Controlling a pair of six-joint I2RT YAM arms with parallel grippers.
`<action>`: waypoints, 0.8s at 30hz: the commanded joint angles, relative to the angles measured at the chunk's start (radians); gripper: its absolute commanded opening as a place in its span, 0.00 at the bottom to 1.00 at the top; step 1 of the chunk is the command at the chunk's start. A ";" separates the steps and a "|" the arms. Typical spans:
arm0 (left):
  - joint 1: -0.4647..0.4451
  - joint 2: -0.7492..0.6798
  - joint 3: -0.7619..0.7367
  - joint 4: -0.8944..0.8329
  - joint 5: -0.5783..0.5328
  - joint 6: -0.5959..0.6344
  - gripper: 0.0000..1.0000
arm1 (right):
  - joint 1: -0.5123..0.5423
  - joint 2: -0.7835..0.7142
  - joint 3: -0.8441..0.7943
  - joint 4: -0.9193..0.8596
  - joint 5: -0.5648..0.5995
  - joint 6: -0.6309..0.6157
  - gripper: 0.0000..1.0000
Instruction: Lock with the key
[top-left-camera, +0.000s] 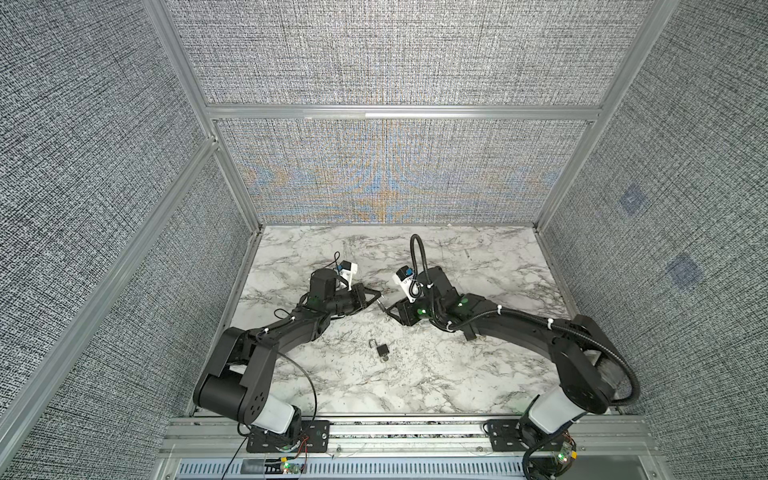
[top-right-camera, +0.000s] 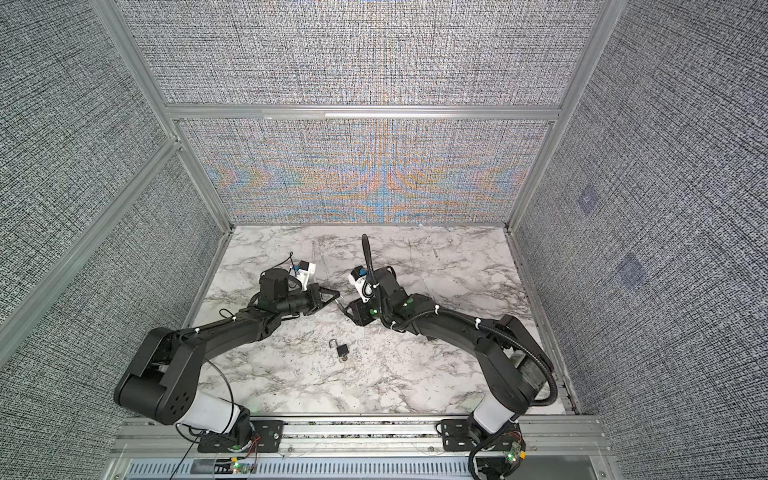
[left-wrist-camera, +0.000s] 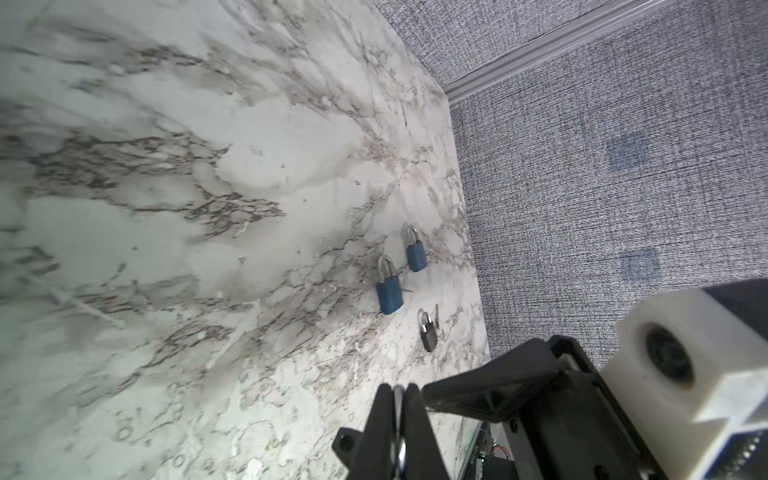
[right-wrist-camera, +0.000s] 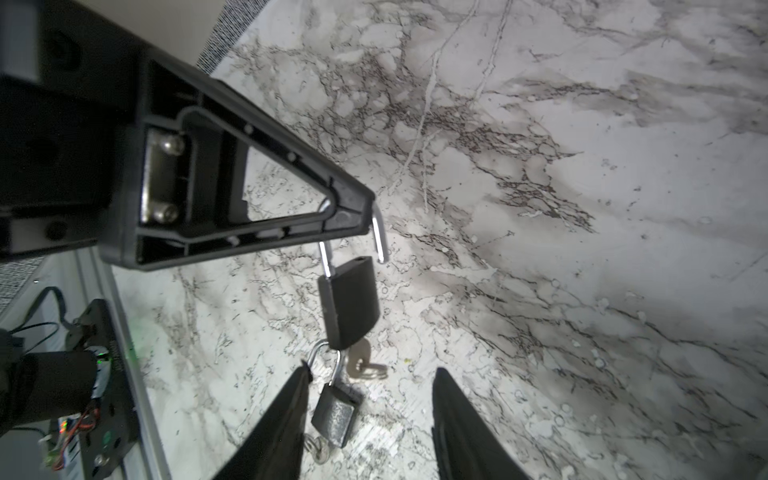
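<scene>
My left gripper (left-wrist-camera: 399, 388) is shut on the silver shackle of a black padlock (right-wrist-camera: 349, 303), which hangs below it over the table. The shackle is sprung open, with one leg free of the body. A key (right-wrist-camera: 365, 365) sticks out at the padlock's lower end. In both top views the hanging padlock (top-left-camera: 380, 306) (top-right-camera: 340, 306) is a small dark shape between the left gripper (top-left-camera: 377, 296) and the right gripper (top-left-camera: 388, 311). My right gripper (right-wrist-camera: 374, 370) is open just short of the padlock, nothing between its fingers.
A second black padlock (top-left-camera: 381, 349) (right-wrist-camera: 334, 415) lies on the marble table (top-left-camera: 457, 374) beneath, shackle open, key (right-wrist-camera: 316, 451) in it. Near the right wall the left wrist view shows two blue padlocks (left-wrist-camera: 389, 291) (left-wrist-camera: 415, 255) and another black padlock (left-wrist-camera: 428, 334).
</scene>
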 joint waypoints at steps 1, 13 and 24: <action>-0.027 -0.021 0.032 0.008 -0.034 -0.019 0.00 | 0.001 -0.048 -0.043 0.108 -0.024 0.026 0.49; -0.107 -0.037 0.093 -0.024 -0.067 -0.045 0.00 | 0.008 -0.148 -0.124 0.163 0.073 -0.019 0.44; -0.122 -0.055 0.106 -0.029 -0.068 -0.060 0.00 | 0.012 -0.134 -0.132 0.192 0.110 -0.020 0.33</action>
